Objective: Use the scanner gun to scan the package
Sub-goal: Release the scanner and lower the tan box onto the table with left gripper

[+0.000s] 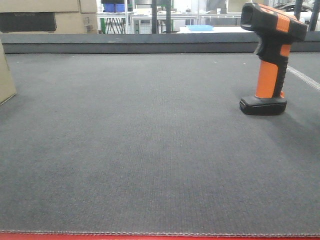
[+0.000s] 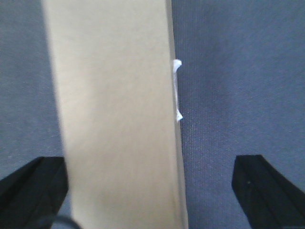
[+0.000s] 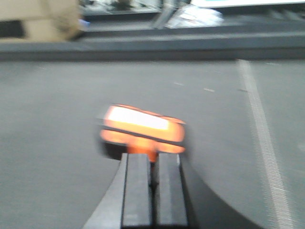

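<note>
Standing upright on its flat black foot at the right of the grey mat (image 1: 150, 150): scanner gun (image 1: 270, 60), black head striped orange, orange handle. At the mat's left edge, plain beige package (image 2: 119, 124), white label (image 2: 177, 90) edge-on and unreadable, between the wide-open fingers (image 2: 259, 183) of the left gripper (image 2: 147, 186), not gripped. Right gripper (image 3: 153, 191) pressed shut just short of the blurred scanner, nothing held.

Dark grey woven-textured table (image 1: 150, 150), red strip along its near edge, 1 pale stripe (image 1: 305, 78) at its right. Raised grey ledge (image 1: 125, 42) along the far side. Beyond: brown cardboard cartons with a black panel (image 1: 47, 17), metal-framed shelving (image 1: 150, 17), blue tray (image 1: 200, 28), bright daylight.
</note>
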Controlling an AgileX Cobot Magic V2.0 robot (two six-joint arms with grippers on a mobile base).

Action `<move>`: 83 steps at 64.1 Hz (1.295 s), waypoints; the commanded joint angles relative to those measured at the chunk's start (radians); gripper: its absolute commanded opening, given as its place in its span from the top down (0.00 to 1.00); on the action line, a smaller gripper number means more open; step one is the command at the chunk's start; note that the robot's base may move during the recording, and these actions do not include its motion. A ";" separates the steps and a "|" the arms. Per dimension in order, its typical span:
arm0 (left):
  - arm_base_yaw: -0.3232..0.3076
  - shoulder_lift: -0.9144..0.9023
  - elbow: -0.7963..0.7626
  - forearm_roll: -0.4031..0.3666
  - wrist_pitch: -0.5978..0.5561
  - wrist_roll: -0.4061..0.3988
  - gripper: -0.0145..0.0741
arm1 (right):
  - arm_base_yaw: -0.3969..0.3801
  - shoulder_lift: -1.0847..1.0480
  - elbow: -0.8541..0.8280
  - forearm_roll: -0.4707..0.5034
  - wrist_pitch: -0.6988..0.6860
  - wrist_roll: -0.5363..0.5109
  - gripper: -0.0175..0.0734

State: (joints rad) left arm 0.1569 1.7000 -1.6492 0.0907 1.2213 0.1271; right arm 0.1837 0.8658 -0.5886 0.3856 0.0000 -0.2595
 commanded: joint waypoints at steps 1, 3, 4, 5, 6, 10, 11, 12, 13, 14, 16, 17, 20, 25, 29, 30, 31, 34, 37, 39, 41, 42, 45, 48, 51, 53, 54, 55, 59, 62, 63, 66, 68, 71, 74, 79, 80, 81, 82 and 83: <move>0.001 -0.069 -0.002 -0.024 -0.001 -0.009 0.16 | -0.084 -0.006 -0.030 -0.049 0.066 -0.013 0.97; 0.001 -0.089 -0.001 -0.029 -0.009 -0.009 0.16 | -0.110 -0.006 -0.039 -0.061 0.093 -0.013 0.97; 0.001 -0.100 0.001 -0.035 -0.013 -0.009 0.16 | -0.119 -0.006 -0.041 -0.064 0.103 -0.013 0.97; 0.001 -0.110 0.003 -0.040 -0.019 -0.009 0.16 | -0.128 -0.006 -0.042 -0.064 0.109 -0.013 0.97; 0.001 -0.121 0.003 -0.044 -0.022 -0.009 0.16 | -0.140 -0.013 -0.042 -0.064 0.115 -0.013 0.97; 0.001 -0.171 0.015 -0.066 -0.043 -0.009 0.18 | -0.161 -0.026 -0.042 -0.068 0.136 -0.013 0.97; 0.001 -0.183 0.023 -0.070 -0.051 -0.009 0.18 | -0.165 -0.033 -0.042 -0.069 0.141 -0.013 0.97; 0.001 -0.197 0.030 -0.075 -0.067 -0.009 0.19 | -0.168 -0.035 -0.042 -0.073 0.144 -0.013 0.97; 0.001 -0.210 0.038 -0.080 -0.078 -0.007 0.20 | -0.170 -0.044 -0.040 -0.078 0.146 -0.013 0.97; 0.001 -0.231 0.047 -0.091 -0.092 -0.005 0.21 | -0.171 -0.050 -0.038 -0.084 0.146 -0.013 0.97; 0.001 -0.268 0.074 -0.099 -0.126 -0.005 0.26 | -0.171 -0.067 -0.033 -0.102 0.155 -0.013 0.97; 0.001 -0.284 0.093 -0.104 -0.149 -0.005 0.29 | -0.171 -0.074 -0.031 -0.110 0.157 -0.013 0.97; 0.001 -0.350 0.152 -0.115 -0.216 -0.002 0.39 | -0.171 -0.100 -0.015 -0.124 0.157 -0.013 0.97; 0.001 -0.452 0.254 -0.122 -0.316 -0.002 0.58 | -0.171 -0.151 0.021 -0.124 0.157 -0.013 0.97; 0.001 -0.537 0.340 -0.123 -0.388 -0.002 0.73 | -0.171 -0.185 0.055 -0.124 0.157 -0.013 0.97; 0.001 -0.561 0.358 -0.123 -0.401 -0.002 0.76 | -0.171 -0.197 0.067 -0.124 0.157 -0.013 0.97; 0.001 -0.578 0.375 -0.123 -0.413 -0.002 0.79 | -0.171 -0.210 0.075 -0.124 0.157 -0.013 0.97; 0.001 -0.638 0.437 -0.123 -0.455 -0.002 0.89 | -0.171 -0.240 0.103 -0.124 0.157 -0.013 0.97; 0.001 -0.698 0.498 -0.123 -0.492 -0.002 0.96 | -0.171 -0.264 0.129 -0.124 0.157 -0.013 0.97; 0.001 -0.733 0.543 -0.123 -0.518 0.000 0.96 | -0.171 -0.288 0.146 -0.124 0.157 -0.013 0.97; 0.001 -0.777 0.589 -0.121 -0.549 0.000 0.96 | -0.171 -0.313 0.158 -0.124 0.157 -0.013 0.97; 0.001 -0.795 0.608 -0.121 -0.563 0.000 0.96 | -0.171 -0.323 0.164 -0.124 0.157 -0.013 0.97; 0.001 -0.859 0.666 -0.121 -0.606 0.000 0.96 | -0.171 -0.360 0.184 -0.124 0.159 -0.013 0.97; 0.001 -0.923 0.735 -0.121 -0.659 0.003 0.96 | -0.171 -0.396 0.202 -0.124 0.166 -0.013 0.97; 0.001 -0.985 0.813 -0.116 -0.711 0.002 0.96 | -0.171 -0.432 0.216 -0.124 0.173 -0.013 0.97; 0.001 -1.021 0.850 -0.114 -0.735 0.002 0.96 | -0.171 -0.458 0.225 -0.124 0.180 -0.013 0.97; 0.001 -1.047 0.878 -0.114 -0.752 0.002 0.96 | -0.171 -0.468 0.229 -0.124 0.184 -0.013 0.97; 0.001 -1.065 0.896 -0.114 -0.764 0.002 0.96 | -0.171 -0.478 0.232 -0.124 0.189 -0.013 0.97; 0.001 -1.151 0.974 -0.114 -0.813 0.002 0.96 | -0.171 -0.524 0.242 -0.124 0.220 -0.013 0.97; 0.001 -1.200 1.030 -0.114 -0.850 0.002 0.96 | -0.171 -0.559 0.245 -0.124 0.247 -0.013 0.97; 0.001 -1.216 1.045 -0.114 -0.861 0.002 0.96 | -0.171 -0.569 0.245 -0.124 0.260 -0.013 0.97; 0.001 -1.271 1.094 -0.114 -0.904 0.002 0.96 | -0.171 -0.603 0.247 -0.124 0.286 -0.013 0.97; 0.001 -1.307 1.119 -0.114 -0.926 0.002 0.96 | -0.171 -0.627 0.250 -0.124 0.297 -0.013 0.97; 0.001 -1.351 1.157 -0.114 -0.957 0.002 0.96 | -0.171 -0.658 0.251 -0.124 0.316 -0.013 0.97; 0.001 -1.384 1.189 -0.114 -0.982 0.002 0.96 | -0.171 -0.681 0.251 -0.124 0.329 -0.013 0.97; 0.001 -1.429 1.222 -0.114 -0.994 0.002 0.96 | -0.171 -0.712 0.251 -0.124 0.332 -0.013 0.97; 0.001 -1.434 1.226 -0.112 -0.994 0.002 0.96 | -0.171 -0.717 0.251 -0.124 0.332 -0.013 0.97; 0.001 -1.438 1.229 -0.112 -0.994 0.002 0.96 | -0.171 -0.720 0.251 -0.124 0.330 -0.013 0.97; 0.001 -1.442 1.234 -0.112 -0.994 0.002 0.96 | -0.171 -0.722 0.251 -0.124 0.330 -0.013 0.97; 0.001 -1.446 1.234 -0.112 -0.994 0.002 0.96 | -0.171 -0.722 0.251 -0.124 0.330 -0.013 0.97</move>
State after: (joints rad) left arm 0.1569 0.2810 -0.4328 -0.0195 0.2639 0.1290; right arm 0.0159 0.1597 -0.3405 0.2688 0.3361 -0.2642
